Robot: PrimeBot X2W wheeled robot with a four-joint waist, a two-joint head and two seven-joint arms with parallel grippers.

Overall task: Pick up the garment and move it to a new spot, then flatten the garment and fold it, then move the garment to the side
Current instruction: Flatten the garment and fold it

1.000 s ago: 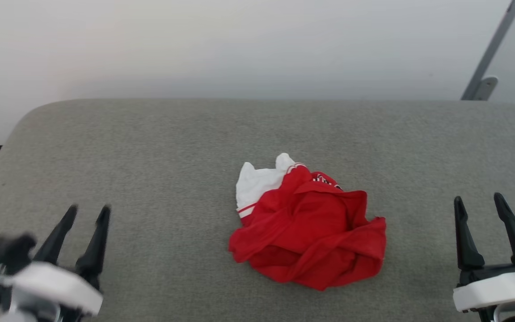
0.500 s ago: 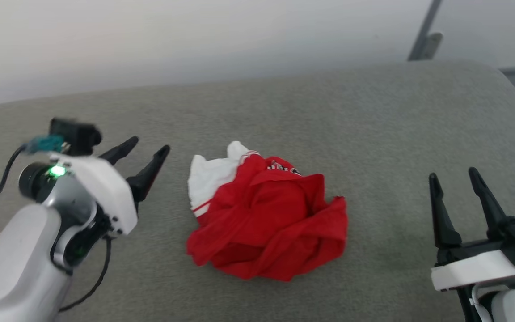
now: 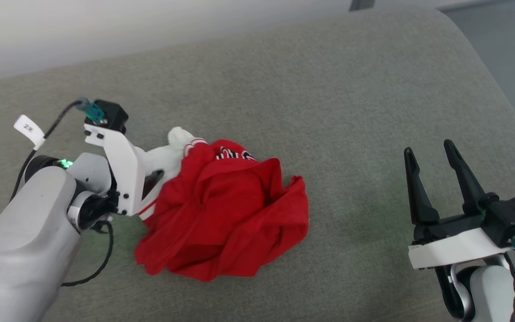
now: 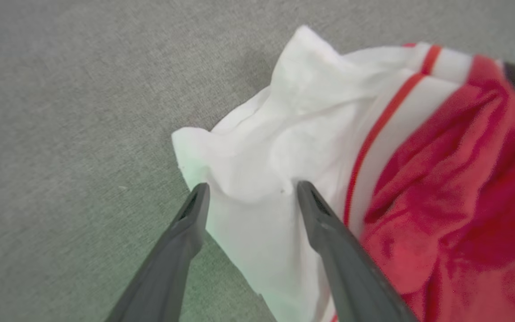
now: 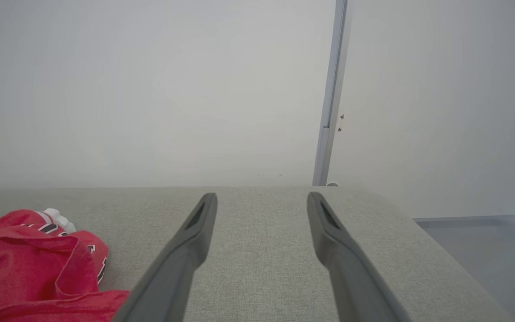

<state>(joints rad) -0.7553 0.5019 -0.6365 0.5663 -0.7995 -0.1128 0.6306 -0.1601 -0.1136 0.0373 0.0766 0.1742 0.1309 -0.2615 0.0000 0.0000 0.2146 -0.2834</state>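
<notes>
At the centre left of the head view, the garment lies in a crumpled heap on the grey cushion, red body uppermost, with its white sleeve protruding at the heap's upper left end. No clear long axis is presented; the heap is only slightly stretched from the sleeve toward the red folds at lower right.

The left gripper is positioned at the sleeve end with its jaws spread wide. In the left wrist view, sleeve fabric is seen between the two fingertips; nothing is pinched, and contact cannot be told. The left arm is therefore the nearer one, with the garment directly ahead of its fingers.

The right gripper is held at the lower right of the head view, well apart from the heap, jaws likewise spread and empty.

Bare cushion is available right of the heap and above it. The cushion's rounded edge runs down the right of the frame, with floor beyond. Relocation is judged best directed toward the open middle, clear of that edge.
</notes>
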